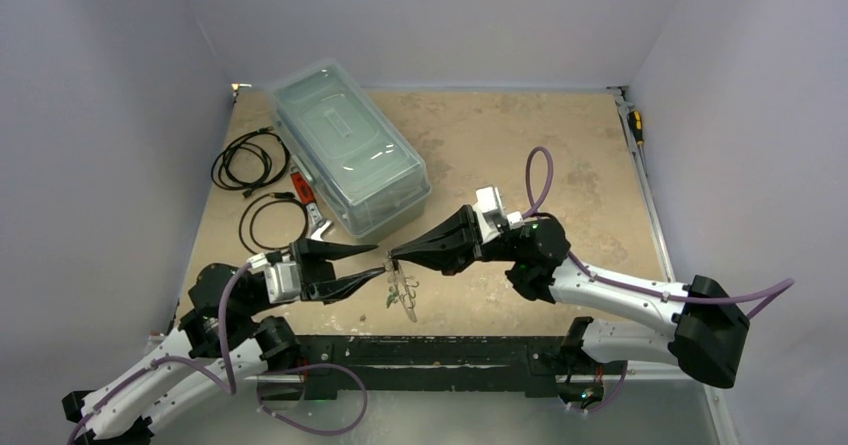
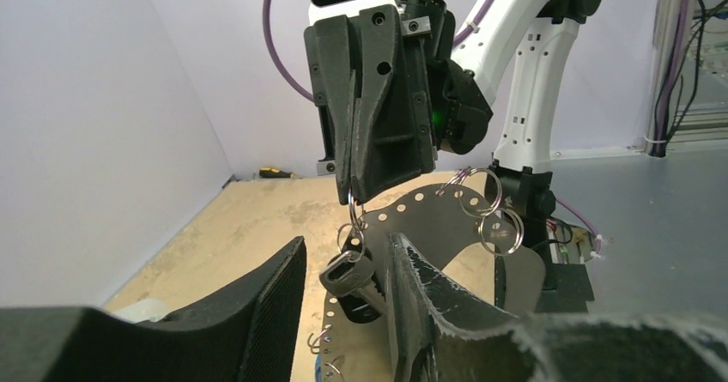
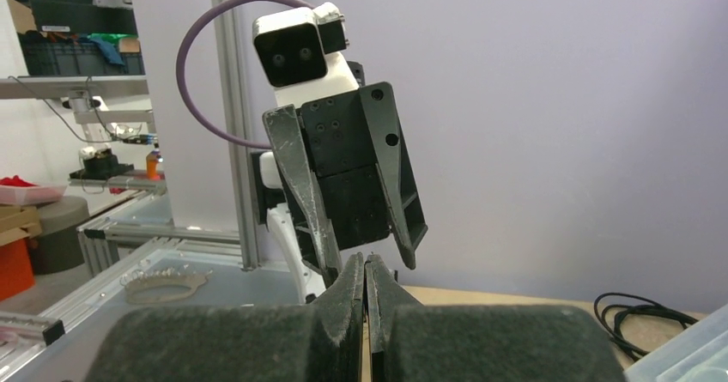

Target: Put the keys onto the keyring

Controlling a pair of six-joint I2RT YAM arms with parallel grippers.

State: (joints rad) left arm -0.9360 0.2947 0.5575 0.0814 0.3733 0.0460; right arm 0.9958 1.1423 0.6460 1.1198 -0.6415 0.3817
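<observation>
My right gripper (image 1: 392, 258) is shut on a small metal ring at the top of the keyring (image 1: 405, 290) and holds it hanging above the table. In the left wrist view the keyring (image 2: 429, 206) is a curved band with holes and several metal rings (image 2: 498, 227). A dark and silver key (image 2: 356, 272) hangs from a ring just under the right gripper (image 2: 354, 195). My left gripper (image 2: 343, 305) is open, with that key between its fingers, close to the right finger (image 2: 429, 305). A green-headed key (image 1: 390, 299) hangs low on the band. In the right wrist view the right gripper (image 3: 365, 266) is shut, and what it holds is hidden.
A clear lidded plastic bin (image 1: 350, 150) stands at the back left. Coiled black cables (image 1: 250, 160) and a red-handled tool (image 1: 300, 183) lie left of it. A yellow-handled screwdriver (image 1: 635, 125) lies at the far right edge. Walls enclose the table on three sides.
</observation>
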